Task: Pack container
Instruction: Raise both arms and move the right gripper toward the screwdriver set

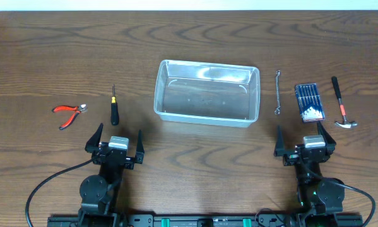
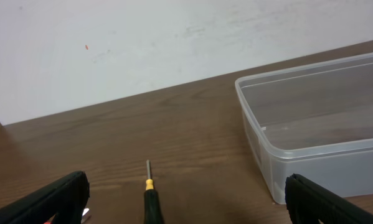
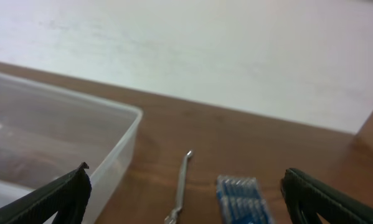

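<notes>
The clear plastic container (image 1: 207,92) sits empty at the table's middle; it also shows in the left wrist view (image 2: 311,124) and the right wrist view (image 3: 61,143). Left of it lie a black-handled screwdriver (image 1: 113,107) (image 2: 150,196) and red pliers (image 1: 69,113). Right of it lie a silver wrench (image 1: 277,92) (image 3: 180,186), a blue pack of bits (image 1: 309,102) (image 3: 242,198) and a hammer (image 1: 340,104). My left gripper (image 1: 115,144) (image 2: 186,208) is open and empty, just short of the screwdriver. My right gripper (image 1: 305,142) (image 3: 186,208) is open and empty, short of the wrench and blue pack.
The brown wooden table (image 1: 195,38) runs to a pale wall at the back. Both arm bases and a black cable (image 1: 43,186) sit at the front edge.
</notes>
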### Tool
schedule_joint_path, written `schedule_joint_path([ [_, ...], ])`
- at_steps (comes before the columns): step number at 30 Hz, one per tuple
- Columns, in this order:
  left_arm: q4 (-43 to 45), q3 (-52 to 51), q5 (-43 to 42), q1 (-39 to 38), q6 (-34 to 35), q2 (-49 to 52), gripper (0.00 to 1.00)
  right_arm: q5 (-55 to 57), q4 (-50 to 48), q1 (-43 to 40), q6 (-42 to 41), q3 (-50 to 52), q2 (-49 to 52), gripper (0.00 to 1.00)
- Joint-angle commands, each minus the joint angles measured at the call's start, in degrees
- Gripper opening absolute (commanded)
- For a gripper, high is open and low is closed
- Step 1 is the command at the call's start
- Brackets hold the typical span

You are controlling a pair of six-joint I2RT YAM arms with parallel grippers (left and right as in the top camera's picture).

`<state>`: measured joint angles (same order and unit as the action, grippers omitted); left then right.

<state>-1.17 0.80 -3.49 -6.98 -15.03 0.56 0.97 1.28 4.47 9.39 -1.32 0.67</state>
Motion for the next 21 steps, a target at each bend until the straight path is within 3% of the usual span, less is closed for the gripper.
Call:
schedule_joint_path([
  [1, -2.47, -0.57, -1.22, -0.22, 0.28, -0.33, 0.98, 2.03, 0.63, 0.44, 2.05, 0.15, -0.39, 0.99],
  [10, -2.47, -0.57, -0.98, -0.22, 0.28, -0.33, 0.98, 2.01, 0.7, 0.44, 1.95, 0.15, -0.39, 0.99],
  [14, -1.73, -0.57, -1.01, -0.22, 0.7, -0.33, 0.98, -0.96, -0.42, 0.44, -5.92, 0.15, -0.39, 0.99],
  [17, -1.68, 0.15, -1.05, -0.22, 13.42, -0.24, 0.98, -3.43, -1.14, 0.44, -17.88, 0.15, -0.39, 0.99],
  [19, -2.89, 1.97, -1.36, -0.22, 21.22, 0.5, 0.98, -4.83, -2.4, 0.44, -20.63, 0.11, -0.39, 0.99],
  [21, -2.91, 4.85, -1.49, -0.22, 22.84, 2.54, 0.98, -6.1, -3.98, 0.44, -21.35, -0.68, -0.26, 0.99],
])
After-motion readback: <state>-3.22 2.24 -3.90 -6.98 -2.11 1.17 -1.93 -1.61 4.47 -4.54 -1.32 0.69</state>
